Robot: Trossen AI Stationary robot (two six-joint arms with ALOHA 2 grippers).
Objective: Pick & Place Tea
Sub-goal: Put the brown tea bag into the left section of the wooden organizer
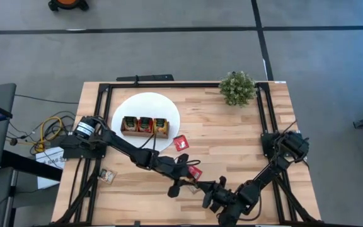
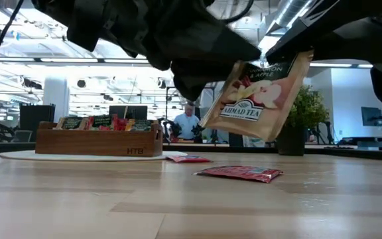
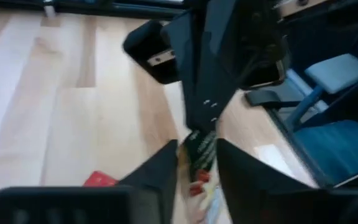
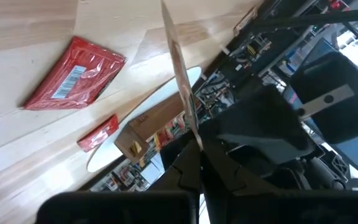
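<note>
An orange-yellow tea sachet (image 2: 260,99) hangs tilted in the air over the table's near middle. My right gripper (image 4: 199,168) is shut on it. My left gripper (image 3: 197,177) reaches in from the left, and its two fingers stand on either side of the sachet's other end (image 3: 201,158) with a gap still between them. Two red sachets (image 1: 181,142) (image 1: 194,171) lie flat on the wood. The wooden tray (image 1: 145,126), filled with sachets, stands on the white disc (image 1: 145,104). My right gripper pinches the sachet's edge (image 4: 194,134) between its two fingers; in its wrist view the sachet is edge-on and sticks straight out from the fingertips. The sachet is lifted clear of the table and tilted. My left gripper's fingers (image 3: 166,171) flank the sachet's other end; I cannot tell whether they touch it.
A small potted plant (image 1: 237,88) stands at the far right corner. A black frame (image 1: 263,113) runs along the table's edges. Another sachet (image 1: 108,176) lies near the left edge. Bare wood spreads between the disc and the right arm's base.
</note>
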